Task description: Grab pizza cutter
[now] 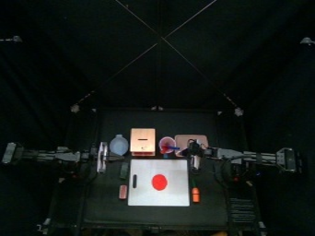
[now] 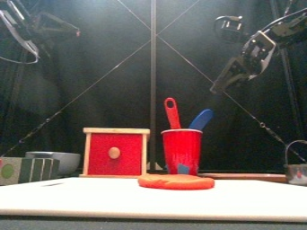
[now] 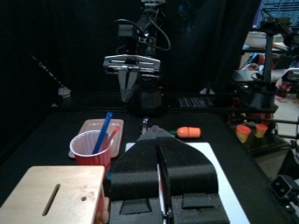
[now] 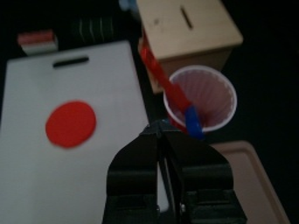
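- Red cup point(image 4: 201, 94) beside the wooden box point(image 4: 193, 24) held the pizza cutter point(image 4: 153, 58), handle up.
- Right gripper point(image 4: 162, 133) hovered above, fingers pressed together.
- Should've spread them first, then dropped straight onto the handle.

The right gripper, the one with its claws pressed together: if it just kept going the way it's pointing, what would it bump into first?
Probably the red cup, or the blue handle sticking out of it. The right gripper aims at the cup's near rim, though depth is hard to judge.

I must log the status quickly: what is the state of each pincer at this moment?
Left pincer: closed, holding nothing.
Right pincer: closed, holding nothing, above the red plastic cup.
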Available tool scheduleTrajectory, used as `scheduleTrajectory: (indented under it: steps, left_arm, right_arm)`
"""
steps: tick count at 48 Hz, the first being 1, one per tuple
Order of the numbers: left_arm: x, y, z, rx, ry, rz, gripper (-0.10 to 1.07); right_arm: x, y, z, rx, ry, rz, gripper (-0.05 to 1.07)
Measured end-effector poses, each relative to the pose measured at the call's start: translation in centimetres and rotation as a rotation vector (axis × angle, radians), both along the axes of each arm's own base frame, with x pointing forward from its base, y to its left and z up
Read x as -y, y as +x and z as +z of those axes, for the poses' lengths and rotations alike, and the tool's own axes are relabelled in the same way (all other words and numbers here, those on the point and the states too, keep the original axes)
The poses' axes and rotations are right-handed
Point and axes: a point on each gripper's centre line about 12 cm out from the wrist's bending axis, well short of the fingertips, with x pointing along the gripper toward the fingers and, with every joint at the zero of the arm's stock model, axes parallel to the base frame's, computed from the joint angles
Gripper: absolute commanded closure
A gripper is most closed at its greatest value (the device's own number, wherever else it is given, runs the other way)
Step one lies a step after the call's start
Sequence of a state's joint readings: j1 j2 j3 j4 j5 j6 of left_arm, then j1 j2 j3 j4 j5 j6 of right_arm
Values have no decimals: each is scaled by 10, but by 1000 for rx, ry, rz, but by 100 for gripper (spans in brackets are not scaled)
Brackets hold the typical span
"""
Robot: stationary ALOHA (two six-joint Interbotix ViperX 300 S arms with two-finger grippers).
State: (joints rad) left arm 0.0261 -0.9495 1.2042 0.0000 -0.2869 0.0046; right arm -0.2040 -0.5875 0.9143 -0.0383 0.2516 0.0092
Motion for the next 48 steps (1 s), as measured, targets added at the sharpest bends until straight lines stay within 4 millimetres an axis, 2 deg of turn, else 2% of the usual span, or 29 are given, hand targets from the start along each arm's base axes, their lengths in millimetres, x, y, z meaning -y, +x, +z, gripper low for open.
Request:
scheduleTrajectory:
  steps: [5, 13, 19, 38, 48]
  left_arm:
    - [-2, 0, -4, -12, -2, 12, 93]
    - [-5, 0, -5, -14, -1, 23, 93]
    - [-5, -1, -5, -14, -4, 23, 93]
    - [-5, -1, -7, -20, -7, 25, 93]
    - [-6, -1, -11, -28, -19, 33, 93]
  right_arm:
    - [4, 6, 1, -94, -30, 7, 55]
    - [10, 5, 3, -135, -119, 24, 19]
    - [12, 6, 3, -141, -158, 32, 2]
    - [19, 17, -13, -146, -162, 30, 1]
    - [35, 23, -23, -144, -166, -4, 2]
